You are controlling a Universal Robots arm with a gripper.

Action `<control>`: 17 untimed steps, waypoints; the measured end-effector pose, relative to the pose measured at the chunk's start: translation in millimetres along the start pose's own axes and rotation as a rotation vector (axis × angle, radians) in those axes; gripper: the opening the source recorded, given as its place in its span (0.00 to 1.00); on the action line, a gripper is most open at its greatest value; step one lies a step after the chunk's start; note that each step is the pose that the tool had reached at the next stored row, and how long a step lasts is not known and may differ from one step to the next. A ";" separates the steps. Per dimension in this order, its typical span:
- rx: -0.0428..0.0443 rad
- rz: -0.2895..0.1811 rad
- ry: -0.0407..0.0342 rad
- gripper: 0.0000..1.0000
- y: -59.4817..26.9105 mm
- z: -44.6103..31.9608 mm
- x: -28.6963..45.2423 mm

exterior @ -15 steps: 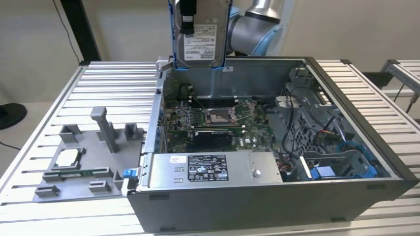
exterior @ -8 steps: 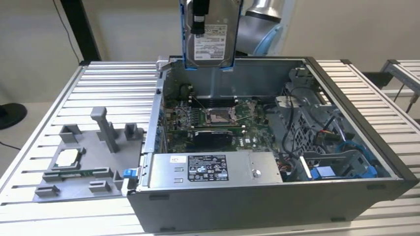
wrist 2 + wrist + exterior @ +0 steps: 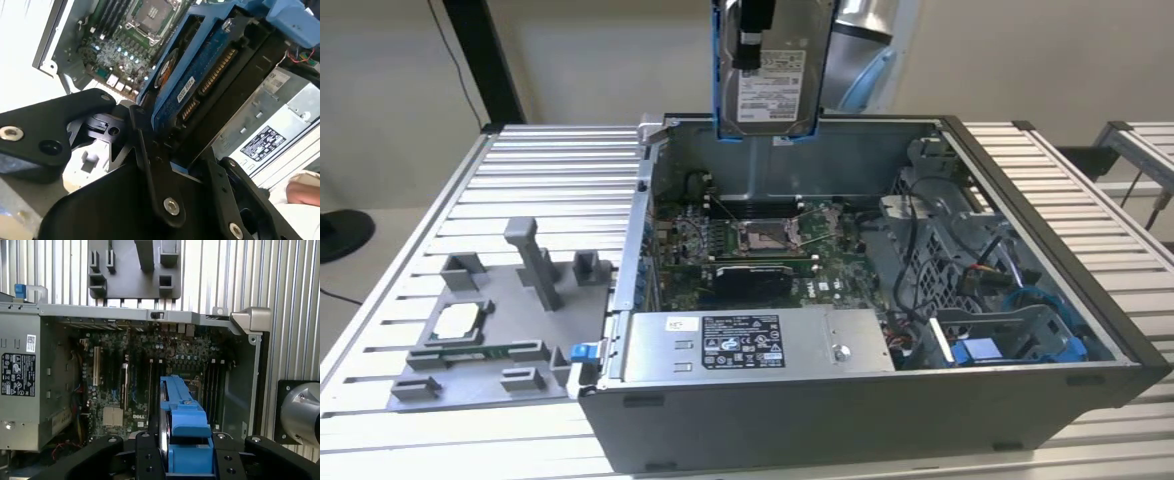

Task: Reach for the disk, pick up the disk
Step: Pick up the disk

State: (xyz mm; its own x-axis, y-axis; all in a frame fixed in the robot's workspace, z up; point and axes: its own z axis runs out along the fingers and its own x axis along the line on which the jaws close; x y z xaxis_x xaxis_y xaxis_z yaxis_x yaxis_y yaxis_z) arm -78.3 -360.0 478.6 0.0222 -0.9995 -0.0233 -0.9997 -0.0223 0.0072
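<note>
Noted gripper (image 3: 187, 463) clamped on hard drive (image 3: 770, 92), hanging directly below tool, long axis vertical, above open computer case (image 3: 854, 420)

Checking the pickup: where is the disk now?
In the exterior view, the disk hangs upright at top centre, clamped in the gripper, above the far wall of the open computer case.

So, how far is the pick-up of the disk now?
Reach and grasp look done: the gripper is shut on the disk. In hand: the disk hangs upright above the open computer case, clear of it. Of the pick-up, nothing visible seems left.
</note>
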 end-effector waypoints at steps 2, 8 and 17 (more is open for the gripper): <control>0.0001 0.000 -0.0001 0.00 -5.1 0.0 0.1; -0.0001 0.000 0.0000 0.00 -22.1 -0.2 0.5; -0.0001 0.000 0.0001 0.00 -42.2 -0.3 0.9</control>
State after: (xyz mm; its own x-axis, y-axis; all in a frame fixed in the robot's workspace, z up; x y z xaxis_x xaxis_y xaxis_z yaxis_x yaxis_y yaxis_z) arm -36.1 -360.0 478.6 0.0221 -0.9995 -0.0232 -0.9997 -0.0222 0.0073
